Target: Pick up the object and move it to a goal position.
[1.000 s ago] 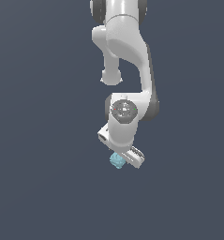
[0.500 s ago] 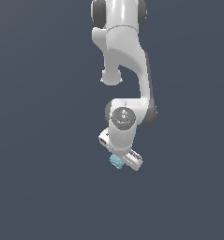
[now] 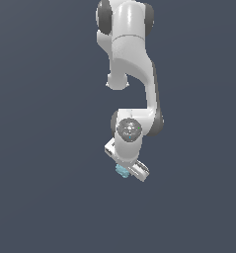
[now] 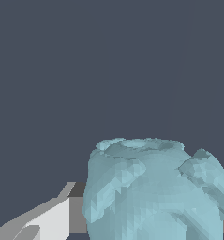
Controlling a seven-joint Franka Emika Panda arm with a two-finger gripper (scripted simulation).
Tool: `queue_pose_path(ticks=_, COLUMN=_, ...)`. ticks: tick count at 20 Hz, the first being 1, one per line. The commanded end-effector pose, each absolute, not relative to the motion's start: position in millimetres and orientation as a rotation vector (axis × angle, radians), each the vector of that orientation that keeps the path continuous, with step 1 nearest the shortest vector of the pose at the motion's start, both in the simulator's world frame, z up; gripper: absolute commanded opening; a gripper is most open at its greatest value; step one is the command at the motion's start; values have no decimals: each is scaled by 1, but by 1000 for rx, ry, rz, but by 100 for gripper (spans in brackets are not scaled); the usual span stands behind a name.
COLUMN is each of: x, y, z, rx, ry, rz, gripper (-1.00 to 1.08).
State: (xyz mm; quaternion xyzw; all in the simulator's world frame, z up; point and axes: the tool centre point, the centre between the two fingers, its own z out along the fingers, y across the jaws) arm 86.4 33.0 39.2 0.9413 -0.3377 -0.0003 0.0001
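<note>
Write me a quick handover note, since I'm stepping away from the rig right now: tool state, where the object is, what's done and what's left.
Tool: shut on the pale blue lump, which sits between the fingers; one white finger shows right beside it in the wrist view.
Lump: under the arm's wrist in the exterior view. No table or surface is visible around it, so whether it is lifted clear cannot be confirmed.
Done: the grasp looks made.
Left: carry the lump to the goal. No goal marker shows in either view, so check its position before moving.
</note>
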Motion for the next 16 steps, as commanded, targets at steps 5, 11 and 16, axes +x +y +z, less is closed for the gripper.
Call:
queue_pose_path(ticks=5, x=87, y=33, z=39, rx=2957, ry=-1061, rz=0, gripper=-100)
queue_pose_path(ticks=11, x=87, y=33, z=41, rx=2957, ry=-1061, rz=0, gripper=-100)
queue_pose_path(ticks=16, x=88, y=35, z=58, rx=2957, ry=-1061, rz=0, gripper=-100)
